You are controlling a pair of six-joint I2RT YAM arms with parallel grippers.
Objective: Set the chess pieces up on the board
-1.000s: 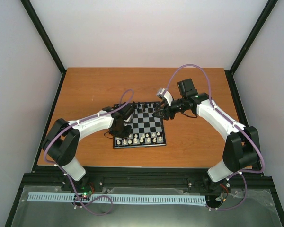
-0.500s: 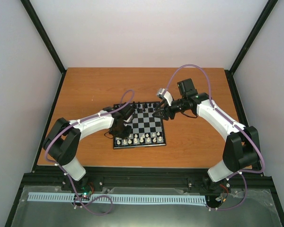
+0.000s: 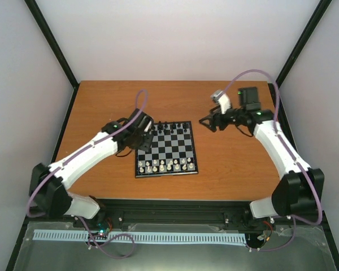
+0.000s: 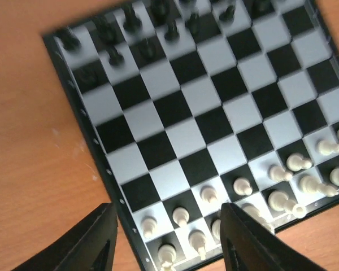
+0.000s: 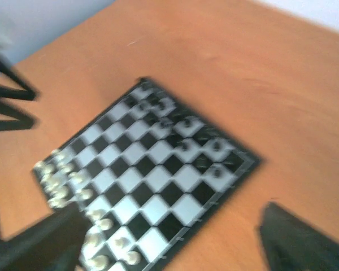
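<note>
The board (image 3: 190,148) lies mid-table. Cream-white chess pieces (image 3: 166,165) fill its two near rows and black chess pieces (image 3: 168,127) stand along its far rows. My left gripper (image 3: 144,137) hovers at the board's far-left corner. In the left wrist view it (image 4: 169,240) is open, with nothing between its fingers (image 4: 96,243); white pieces (image 4: 243,185) and the board (image 4: 183,135) lie below. My right gripper (image 3: 205,121) hangs off the board's far-right corner over bare table. It (image 5: 175,243) is open and empty, and that blurred view shows the board (image 5: 158,169) ahead.
The orange-brown table (image 3: 231,164) is walled by black frame posts and white panels at the sides and back. A purple cable (image 3: 140,104) loops above the left wrist and another (image 3: 254,73) arcs over the right arm.
My left gripper has opened and risen towards the board's far-left corner. My right gripper has opened wider and drawn back off the board's far-right corner.
</note>
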